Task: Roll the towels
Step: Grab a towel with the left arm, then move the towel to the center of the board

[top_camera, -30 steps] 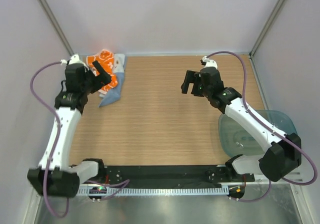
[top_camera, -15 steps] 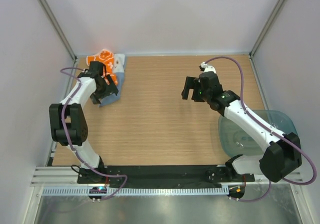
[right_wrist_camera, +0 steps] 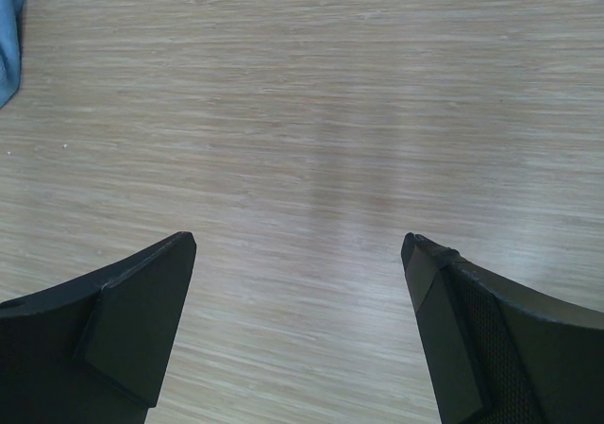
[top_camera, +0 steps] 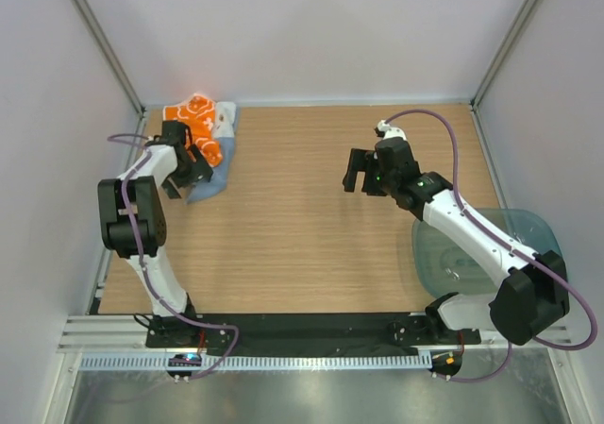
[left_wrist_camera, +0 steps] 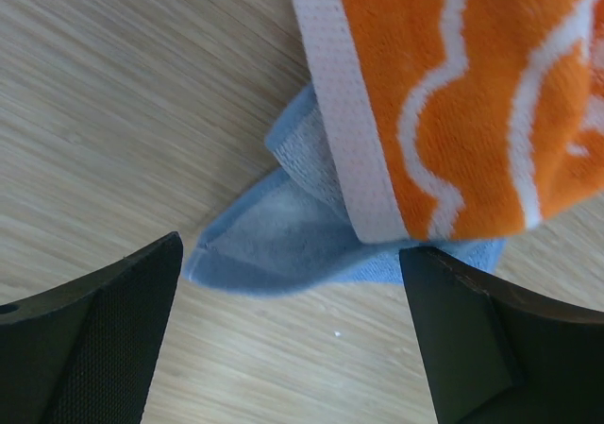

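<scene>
Currently orange-patterned towel (top_camera: 200, 122) overlaps blue towel (top_camera: 209, 188), upper left on counter (top_camera: 302, 245); left tool (top_camera: 186, 178) released over them, right tool (top_camera: 361, 172) released mid-frame; teal tray (top_camera: 530, 224) lower right, interior partly hidden

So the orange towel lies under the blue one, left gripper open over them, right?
No, the orange towel lies on top of the blue towel, not under it; the left wrist view shows this. The left gripper is open over them.
</scene>
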Action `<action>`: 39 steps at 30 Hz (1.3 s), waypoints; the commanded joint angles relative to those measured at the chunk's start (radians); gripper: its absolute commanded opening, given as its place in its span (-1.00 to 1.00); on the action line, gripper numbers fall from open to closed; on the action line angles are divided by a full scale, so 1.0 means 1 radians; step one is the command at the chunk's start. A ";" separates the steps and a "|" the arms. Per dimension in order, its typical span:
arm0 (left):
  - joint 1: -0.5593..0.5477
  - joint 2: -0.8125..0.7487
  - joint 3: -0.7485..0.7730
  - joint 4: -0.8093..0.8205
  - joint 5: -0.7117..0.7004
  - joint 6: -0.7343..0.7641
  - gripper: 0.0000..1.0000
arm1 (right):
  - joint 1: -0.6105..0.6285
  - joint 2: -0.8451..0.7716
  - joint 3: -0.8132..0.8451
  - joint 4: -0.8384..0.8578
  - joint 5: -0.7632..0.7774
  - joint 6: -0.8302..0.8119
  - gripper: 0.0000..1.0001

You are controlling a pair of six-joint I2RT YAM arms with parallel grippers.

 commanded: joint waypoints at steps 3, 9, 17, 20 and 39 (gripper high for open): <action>0.015 0.039 -0.025 0.085 0.068 -0.026 0.79 | 0.007 -0.011 0.001 0.003 0.002 -0.032 0.99; -0.006 0.029 -0.073 0.122 0.114 -0.040 0.23 | 0.007 0.005 -0.002 0.014 0.005 -0.023 0.99; -0.040 -0.046 -0.012 0.064 0.160 -0.020 -0.98 | 0.007 0.005 0.023 -0.027 0.022 -0.024 0.99; -0.039 -0.102 0.062 -0.017 0.185 -0.011 -0.99 | 0.005 -0.010 0.029 -0.053 0.046 -0.029 0.99; -0.291 -0.250 0.771 -0.176 0.445 -0.190 -0.94 | 0.004 -0.073 0.099 -0.182 0.301 -0.017 1.00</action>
